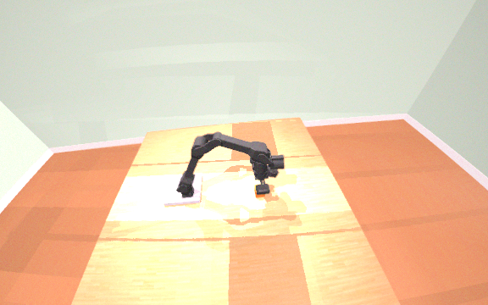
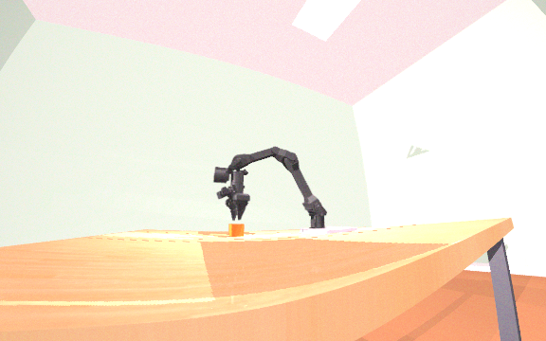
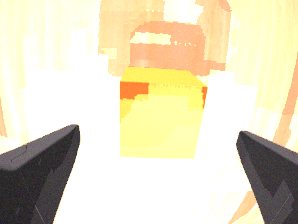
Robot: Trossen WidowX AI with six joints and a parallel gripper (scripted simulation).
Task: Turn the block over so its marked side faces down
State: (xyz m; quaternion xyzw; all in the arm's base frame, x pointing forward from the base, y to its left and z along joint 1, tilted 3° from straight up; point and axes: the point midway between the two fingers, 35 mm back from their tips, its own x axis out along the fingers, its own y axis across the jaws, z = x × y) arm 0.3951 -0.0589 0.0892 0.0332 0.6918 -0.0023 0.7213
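The orange block rests flat on the table. It looks washed-out yellow in the wrist view, where a large face and a narrow strip of another face show. No mark shows on the faces in view; I cannot tell which side bears it. My gripper is open and points down, with its fingertips just above the block in the exterior view. In the wrist view the fingers stand to the left and right of the block, apart from it. The top view shows the block partly hidden behind a finger.
The arm's base stands on a pale plate, to the left of the block in the top view. The arm arches over the table between base and block. Strong light and shadow patches wash out the surface around the block.
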